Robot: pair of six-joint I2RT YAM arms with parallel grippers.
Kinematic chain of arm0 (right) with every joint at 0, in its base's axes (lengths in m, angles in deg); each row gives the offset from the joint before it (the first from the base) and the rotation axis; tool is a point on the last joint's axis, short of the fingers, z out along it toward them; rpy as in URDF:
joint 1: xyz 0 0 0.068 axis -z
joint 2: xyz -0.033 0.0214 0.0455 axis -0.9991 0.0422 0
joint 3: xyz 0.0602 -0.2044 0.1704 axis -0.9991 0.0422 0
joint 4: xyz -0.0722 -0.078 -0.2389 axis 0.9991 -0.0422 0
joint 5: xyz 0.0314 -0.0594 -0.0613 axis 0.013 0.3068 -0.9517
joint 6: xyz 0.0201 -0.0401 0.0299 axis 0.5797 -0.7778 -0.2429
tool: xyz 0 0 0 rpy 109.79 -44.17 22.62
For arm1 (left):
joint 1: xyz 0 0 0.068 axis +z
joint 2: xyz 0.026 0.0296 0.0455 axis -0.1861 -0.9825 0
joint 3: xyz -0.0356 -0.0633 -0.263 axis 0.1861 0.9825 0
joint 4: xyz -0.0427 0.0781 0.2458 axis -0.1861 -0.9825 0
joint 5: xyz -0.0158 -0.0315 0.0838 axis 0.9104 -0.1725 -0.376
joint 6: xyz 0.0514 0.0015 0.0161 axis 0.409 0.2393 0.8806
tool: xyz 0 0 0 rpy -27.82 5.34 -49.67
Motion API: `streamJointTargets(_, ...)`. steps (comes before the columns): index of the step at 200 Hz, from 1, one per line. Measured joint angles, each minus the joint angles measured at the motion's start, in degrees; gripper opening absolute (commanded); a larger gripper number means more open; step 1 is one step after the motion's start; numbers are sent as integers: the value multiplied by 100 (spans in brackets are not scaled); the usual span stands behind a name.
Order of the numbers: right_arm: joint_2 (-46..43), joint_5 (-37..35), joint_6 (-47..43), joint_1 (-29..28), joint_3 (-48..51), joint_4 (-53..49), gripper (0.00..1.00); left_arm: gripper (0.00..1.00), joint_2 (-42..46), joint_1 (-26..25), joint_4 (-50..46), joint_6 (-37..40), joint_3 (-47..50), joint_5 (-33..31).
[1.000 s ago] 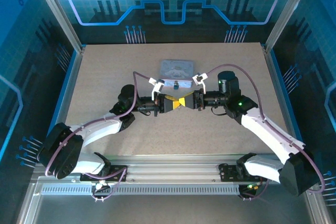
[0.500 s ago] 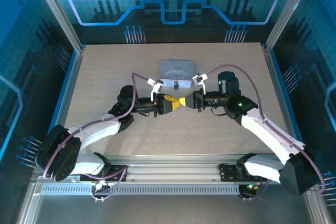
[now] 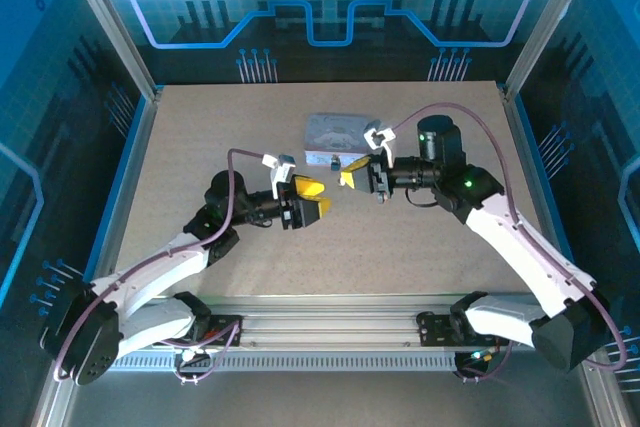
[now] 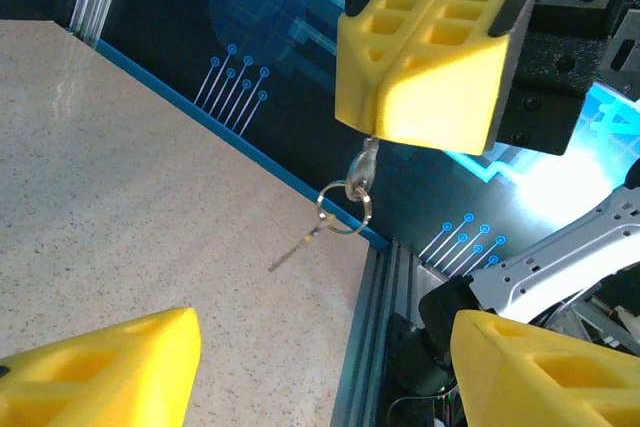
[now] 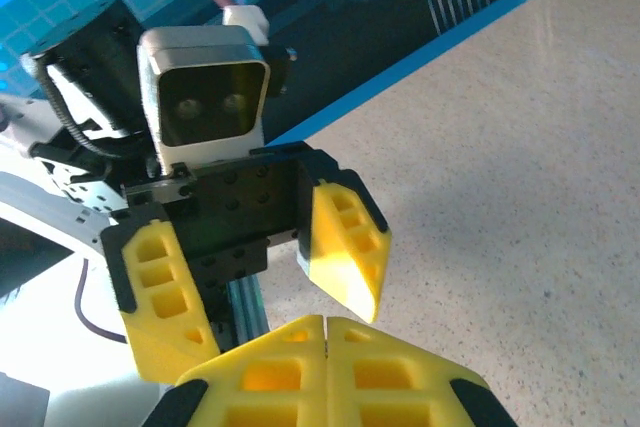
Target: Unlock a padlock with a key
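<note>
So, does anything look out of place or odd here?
Yes. The key hangs loose below the shut right gripper, pinched only at its end, its ring dangling. The left gripper is open, apart from it.

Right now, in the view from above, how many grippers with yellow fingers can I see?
2. The left gripper is over the table's middle, jaws apart; the right gripper is just in front of the grey tin, shut on the key. None seems hidden.

One key, one padlock, one tin
</note>
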Motion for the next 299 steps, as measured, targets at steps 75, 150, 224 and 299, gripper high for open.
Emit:
streamJointTargets(75, 387, 625, -269, -157, -59, -28, 0, 50, -162, -28, 264, -282, 15, 232)
streamJointTargets(150, 365, 708, -197, -160, -22, 153, 0, 36, -321, -28, 417, -393, -17, 251)
streamJointTargets(224, 365, 708, -107, -164, 160, 262, 0, 38, -376, -28, 728, -586, -17, 426)
streamJointTargets(299, 365, 691, -7, -186, 197, 321, 0, 3, -404, -33, 793, -658, -26, 483)
